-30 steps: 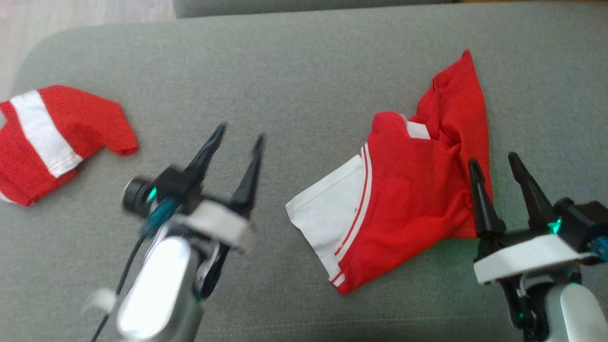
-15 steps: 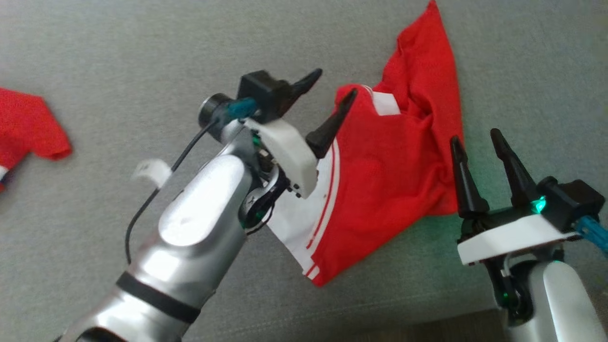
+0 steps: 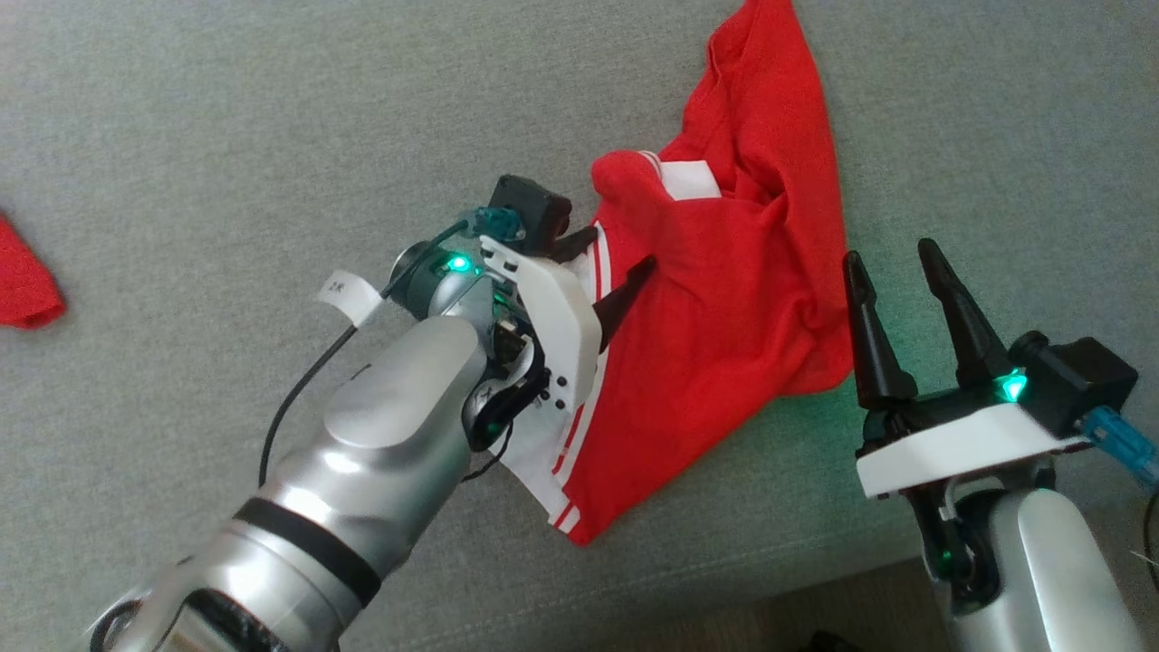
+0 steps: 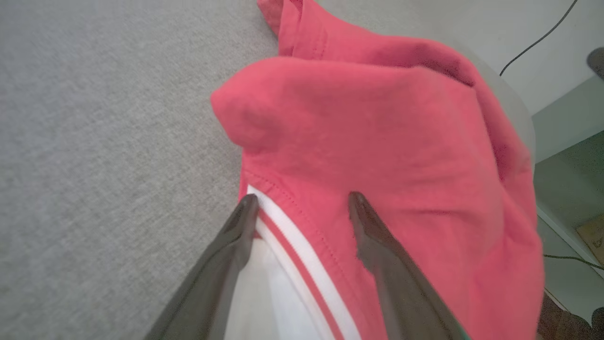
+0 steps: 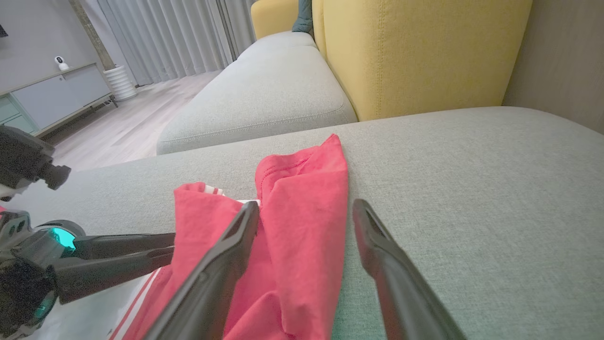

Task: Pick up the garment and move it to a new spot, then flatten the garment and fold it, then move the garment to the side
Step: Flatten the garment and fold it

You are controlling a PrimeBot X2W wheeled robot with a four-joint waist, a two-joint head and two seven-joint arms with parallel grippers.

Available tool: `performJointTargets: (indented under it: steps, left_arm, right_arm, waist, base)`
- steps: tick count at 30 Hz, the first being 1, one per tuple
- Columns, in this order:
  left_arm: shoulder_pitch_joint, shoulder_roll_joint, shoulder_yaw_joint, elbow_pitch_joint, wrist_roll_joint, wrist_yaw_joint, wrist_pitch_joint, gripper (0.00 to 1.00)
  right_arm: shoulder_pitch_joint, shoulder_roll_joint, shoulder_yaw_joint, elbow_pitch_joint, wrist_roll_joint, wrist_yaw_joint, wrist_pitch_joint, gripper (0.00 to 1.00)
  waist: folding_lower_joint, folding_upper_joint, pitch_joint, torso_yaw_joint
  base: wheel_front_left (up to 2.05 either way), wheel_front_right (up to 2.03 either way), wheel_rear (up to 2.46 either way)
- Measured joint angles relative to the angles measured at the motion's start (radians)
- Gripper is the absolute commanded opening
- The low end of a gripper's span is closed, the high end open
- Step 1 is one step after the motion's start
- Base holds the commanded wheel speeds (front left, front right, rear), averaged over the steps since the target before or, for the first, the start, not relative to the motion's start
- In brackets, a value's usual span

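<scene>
On the grey cushion (image 3: 226, 136) a red garment (image 3: 724, 299) is seen lying crumpled, its white band with thin red stripes turned toward the robot and a pointed red corner stretched toward the far side. Over the striped edge the left pincer (image 3: 625, 247) is poised, its jaws spread wide. In the left wrist view its two fingers (image 4: 236, 245) are placed either side of the stripes, one at the white band and the other over the red part. Nothing is clamped by it, and whether the tips touch the fabric cannot be told. Just beside the garment's right edge the right pincer (image 3: 887, 252) is held, likewise spread wide and empty, pointing away from the robot. At the left edge of the head view, well apart, part of a second garment (image 3: 23, 290), also red, is shown. Behind the cushion a yellow backrest (image 5: 415, 52) is seen in the right wrist view.
</scene>
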Motion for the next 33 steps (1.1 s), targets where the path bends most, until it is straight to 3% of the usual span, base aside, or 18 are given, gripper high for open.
performJointTargets:
  steps: [1,2,3,4,5,22,33]
  left_arm:
    - [-0.004,0.000,-0.009,0.011,-0.011,0.000,-0.001,0.87]
    - [-0.010,0.000,-0.016,0.020,-0.019,0.001,-0.002,0.56]
    - [-0.018,0.000,-0.029,0.032,-0.026,0.001,-0.002,0.36]
    - [-0.027,0.000,-0.043,0.044,-0.032,0.004,-0.002,0.09]
    - [-0.035,0.000,-0.054,0.053,-0.034,0.009,-0.001,0.00]
    - [-0.074,0.000,-0.184,0.108,-0.104,0.048,-0.108,0.00]
    - [-0.136,-0.001,-0.199,0.125,-0.106,0.119,-0.237,0.00]
  right_arm:
    - [0.000,0.001,0.002,0.001,0.000,0.000,0.000,1.00]
    - [0.000,0.002,0.002,0.001,0.000,0.000,0.000,1.00]
    - [0.000,0.002,0.002,0.002,0.000,0.000,0.000,1.00]
    - [0.000,0.003,0.002,0.003,0.000,0.000,-0.003,1.00]
    - [0.000,0.003,0.002,0.003,0.000,0.000,-0.003,1.00]
    - [-0.014,0.005,-0.004,0.005,0.000,0.000,-0.002,1.00]
    - [-0.012,0.005,-0.020,0.000,0.000,0.000,0.003,1.00]
  waist:
    - [0.0000,0.0000,0.001,-0.002]
    - [0.0000,0.0000,0.002,-0.004]
    - [0.0000,0.0000,0.002,-0.005]
    - [0.0000,0.0000,0.001,-0.005]
    - [0.0000,0.0000,0.000,-0.006]
    - [0.0000,0.0000,-0.011,0.007]
    - [0.0000,0.0000,-0.030,0.041]
  base:
    - [0.00,0.00,0.00]
    - [0.00,0.00,0.00]
    - [0.00,0.00,0.00]
    - [0.00,0.00,0.00]
    - [0.00,0.00,0.00]
    - [0.00,0.00,0.00]
    - [0.00,0.00,0.00]
